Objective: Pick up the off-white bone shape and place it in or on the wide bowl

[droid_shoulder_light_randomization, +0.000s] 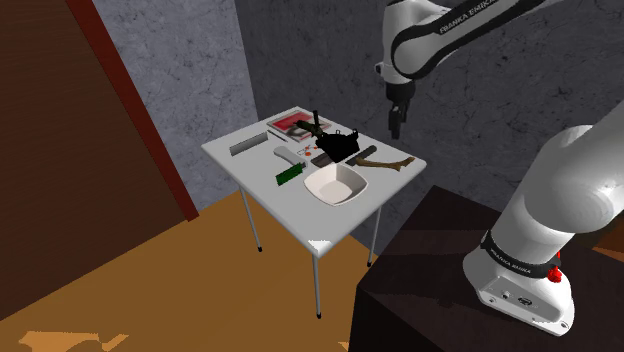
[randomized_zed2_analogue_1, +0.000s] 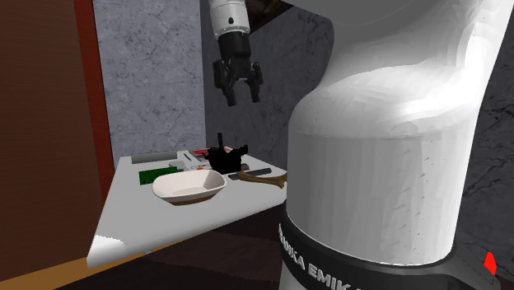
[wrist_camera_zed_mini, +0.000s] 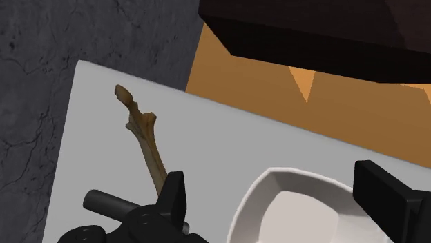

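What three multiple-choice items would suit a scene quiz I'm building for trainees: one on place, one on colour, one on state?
1. Where is the bone shape? A in the bowl; B on the table beside the bowl; C in the gripper.
2. What colour is the bone shape? A brown; B blue; C green.
3. The gripper is: A shut on the bone shape; B open and empty, high above the table; C shut on the bowl's rim.

Key: B, it lies on the tabletop next to the bowl, not inside it; A, the wrist view shows it brown; B, the fingers stand apart with nothing between them.
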You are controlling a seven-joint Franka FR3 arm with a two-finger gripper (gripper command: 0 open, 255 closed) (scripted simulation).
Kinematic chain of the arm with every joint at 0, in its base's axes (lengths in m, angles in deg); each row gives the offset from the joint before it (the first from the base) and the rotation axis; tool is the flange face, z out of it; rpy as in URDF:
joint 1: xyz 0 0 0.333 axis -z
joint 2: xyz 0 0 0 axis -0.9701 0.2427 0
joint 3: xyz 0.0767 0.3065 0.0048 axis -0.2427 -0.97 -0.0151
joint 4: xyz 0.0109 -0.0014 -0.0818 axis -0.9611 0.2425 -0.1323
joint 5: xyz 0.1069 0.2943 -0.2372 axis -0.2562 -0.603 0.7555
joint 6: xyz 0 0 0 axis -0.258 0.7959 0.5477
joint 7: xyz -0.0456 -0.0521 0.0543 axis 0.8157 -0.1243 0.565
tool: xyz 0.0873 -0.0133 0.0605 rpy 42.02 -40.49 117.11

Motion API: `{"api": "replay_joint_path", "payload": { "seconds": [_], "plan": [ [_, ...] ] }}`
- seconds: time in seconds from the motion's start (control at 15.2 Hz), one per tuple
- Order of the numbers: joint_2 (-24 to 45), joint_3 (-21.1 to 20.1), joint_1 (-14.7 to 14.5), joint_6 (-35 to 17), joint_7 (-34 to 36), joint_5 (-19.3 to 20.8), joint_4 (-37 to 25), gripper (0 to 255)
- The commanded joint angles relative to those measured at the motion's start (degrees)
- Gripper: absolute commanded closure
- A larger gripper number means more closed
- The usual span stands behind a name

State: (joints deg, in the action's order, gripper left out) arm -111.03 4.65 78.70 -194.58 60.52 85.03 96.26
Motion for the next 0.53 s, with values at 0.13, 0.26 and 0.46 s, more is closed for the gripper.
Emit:
{"api": "replay_joint_path", "payload": {
  "seconds": [0.13,0.26,0.46],
  "plan": [
    [8.98,2.8,0.62,-6.52,-4.45,1.1,-2.23,0],
    [13.74,3.88,0.88,-9.64,-6.62,1.15,-3.69,0],
    [21.05,5.12,1.38,-13.94,-10.04,0.63,-6.44,0]
  ]
}}
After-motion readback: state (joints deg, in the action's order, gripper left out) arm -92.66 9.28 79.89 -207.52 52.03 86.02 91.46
